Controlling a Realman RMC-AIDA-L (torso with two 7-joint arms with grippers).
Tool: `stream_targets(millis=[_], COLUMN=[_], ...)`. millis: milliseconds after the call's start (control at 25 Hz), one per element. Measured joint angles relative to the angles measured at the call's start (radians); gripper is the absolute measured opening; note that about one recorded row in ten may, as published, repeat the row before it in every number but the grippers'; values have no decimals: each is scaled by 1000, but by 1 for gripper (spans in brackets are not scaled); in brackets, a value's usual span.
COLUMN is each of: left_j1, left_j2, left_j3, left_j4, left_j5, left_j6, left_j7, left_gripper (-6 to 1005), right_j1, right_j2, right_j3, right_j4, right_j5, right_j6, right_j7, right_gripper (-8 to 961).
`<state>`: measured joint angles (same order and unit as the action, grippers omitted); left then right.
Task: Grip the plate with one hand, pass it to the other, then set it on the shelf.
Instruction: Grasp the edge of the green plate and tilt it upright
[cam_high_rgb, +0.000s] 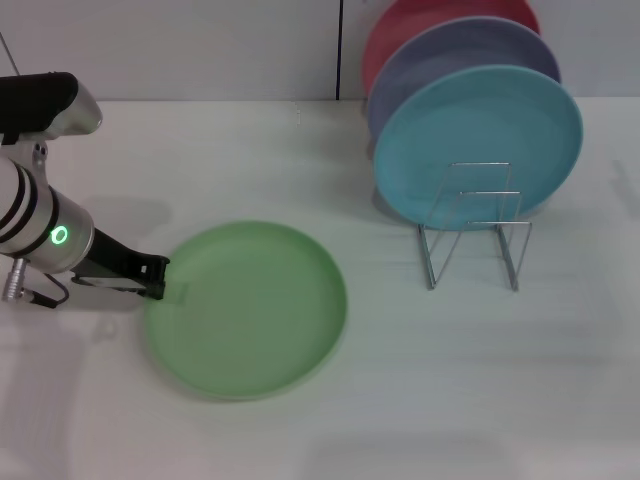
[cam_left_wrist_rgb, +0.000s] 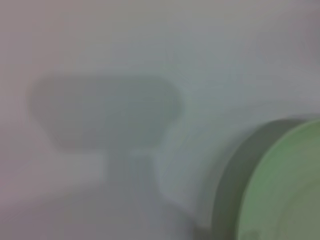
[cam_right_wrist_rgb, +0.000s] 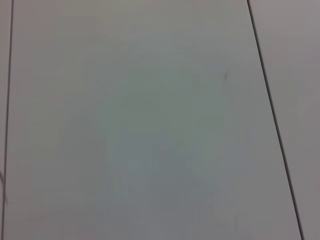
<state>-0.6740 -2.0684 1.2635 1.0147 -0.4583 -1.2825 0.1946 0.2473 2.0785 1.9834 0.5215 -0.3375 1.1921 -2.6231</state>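
Plate (cam_high_rgb: 248, 308): flat on the worktop (cam_high_rgb: 500, 380), its left rim at my left claw (cam_high_rgb: 152, 278).
Claw grip: I cannot tell.

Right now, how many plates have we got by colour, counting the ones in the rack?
Light green plate, flat on the table: 1
Turquoise-blue plate, upright in the wire rack: 1
Lavender plate, upright behind it: 1
Red-pink plate, upright at the back: 1
Total: 4 plates
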Motion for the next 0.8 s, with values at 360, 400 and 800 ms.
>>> stream_targets(millis=[360, 400, 800], left_j1=[87, 100, 219], left_j2=[5, 5, 6], left_j3=[-117, -127, -193], left_j4=[7, 8, 2], left_j5=[-186, -212, -409], left_j6=[63, 75, 198], left_j7=[173, 196, 403], left_gripper=[41, 39, 35], right_j1=[6, 7, 22], right_j2=[0, 0, -1], right_j3=[0, 0, 0], right_j4=[-2, -2, -14], right_j5=[0, 0, 0], right_j6=[-3, -5, -11], right_j7=[0, 0, 0], right_gripper=[760, 760, 759])
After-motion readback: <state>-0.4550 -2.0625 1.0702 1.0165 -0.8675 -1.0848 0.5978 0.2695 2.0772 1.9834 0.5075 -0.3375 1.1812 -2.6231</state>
